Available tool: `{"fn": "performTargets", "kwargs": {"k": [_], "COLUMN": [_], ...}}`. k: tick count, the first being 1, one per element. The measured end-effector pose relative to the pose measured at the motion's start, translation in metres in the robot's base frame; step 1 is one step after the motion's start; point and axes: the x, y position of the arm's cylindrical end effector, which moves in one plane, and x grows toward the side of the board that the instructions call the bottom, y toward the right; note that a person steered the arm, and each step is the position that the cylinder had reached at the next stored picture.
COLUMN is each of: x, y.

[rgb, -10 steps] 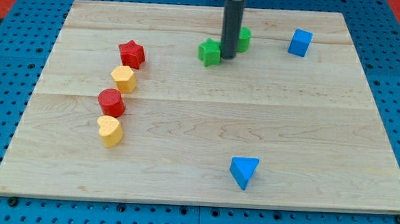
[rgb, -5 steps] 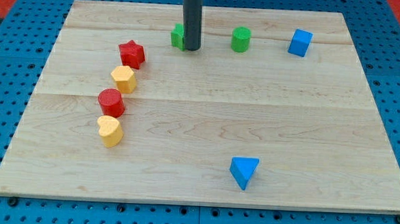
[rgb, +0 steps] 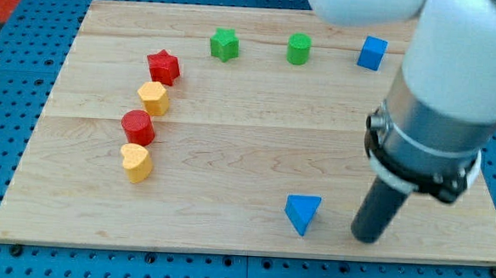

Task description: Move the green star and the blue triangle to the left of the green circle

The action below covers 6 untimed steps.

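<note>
Eight blocks [rgb: 224, 44], one board [rgb: 256, 148]

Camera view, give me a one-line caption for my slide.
My tip sits just right of the blue triangle, while the green star already lies left of the green circle.

I saw a green star [rgb: 224, 44], green circle [rgb: 299, 49], blue triangle [rgb: 303, 213], blue cube [rgb: 371, 53], and pale wooden board [rgb: 256, 139].

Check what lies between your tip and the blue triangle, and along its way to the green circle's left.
Nothing visible: my tip stands just right of the blue triangle, bare board between. The green star already sits left of the green circle.
</note>
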Motion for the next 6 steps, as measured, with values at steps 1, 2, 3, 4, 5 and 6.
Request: {"fn": "performTargets", "kwargs": {"k": [1, 2, 3, 4, 5, 6], "x": [-0.02, -0.04, -0.059, -0.074, -0.07, -0.069], "y": [-0.052, -0.097, -0.1, -0.1, -0.107, -0.13]}}
